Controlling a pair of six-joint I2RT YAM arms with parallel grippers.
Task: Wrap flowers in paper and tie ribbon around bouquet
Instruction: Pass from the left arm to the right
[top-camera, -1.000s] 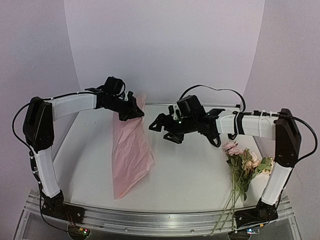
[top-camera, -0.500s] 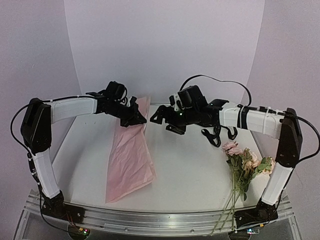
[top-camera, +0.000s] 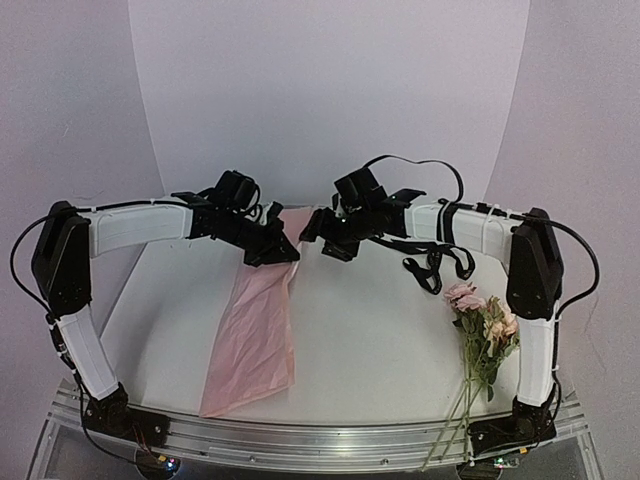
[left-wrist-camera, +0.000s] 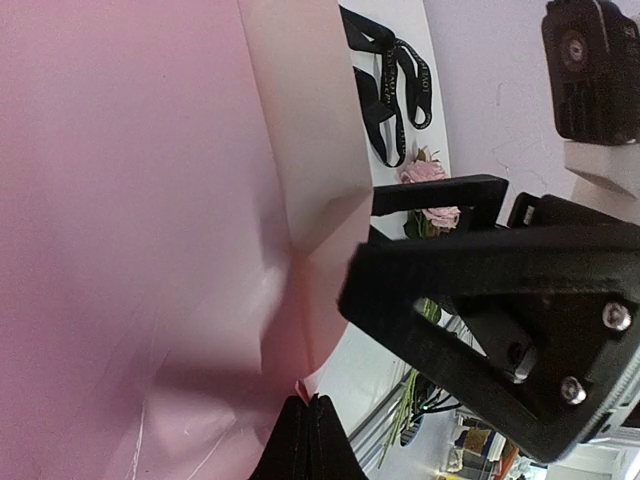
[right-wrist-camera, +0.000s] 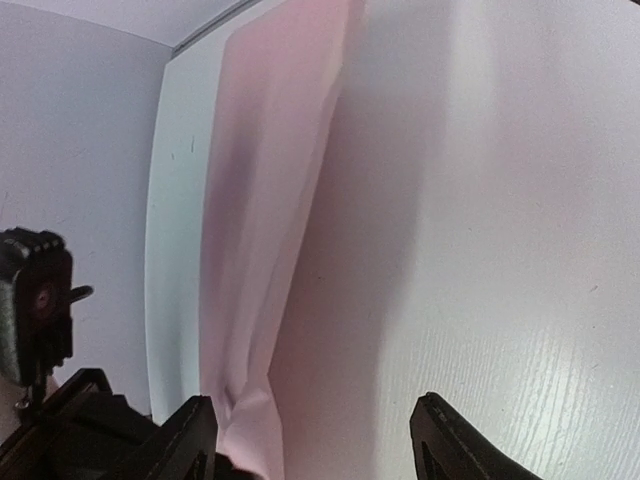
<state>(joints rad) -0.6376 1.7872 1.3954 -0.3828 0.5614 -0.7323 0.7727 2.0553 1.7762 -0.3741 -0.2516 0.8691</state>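
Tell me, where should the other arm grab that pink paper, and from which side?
Probably the raised far edge of the paper, just beside where the left end effector pinches it. That edge is lifted off the table, so the open right end effector could likely straddle it coming from the right.

White table (top-camera: 380, 350) before a curved pale-lilac backdrop (top-camera: 330, 90).

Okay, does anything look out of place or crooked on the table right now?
Two things. The paper runs askew, doubled over and creased, its far end pinched up by the left gripper. The flowers sit at the right side of the table, with their stems poking out past its near edge.
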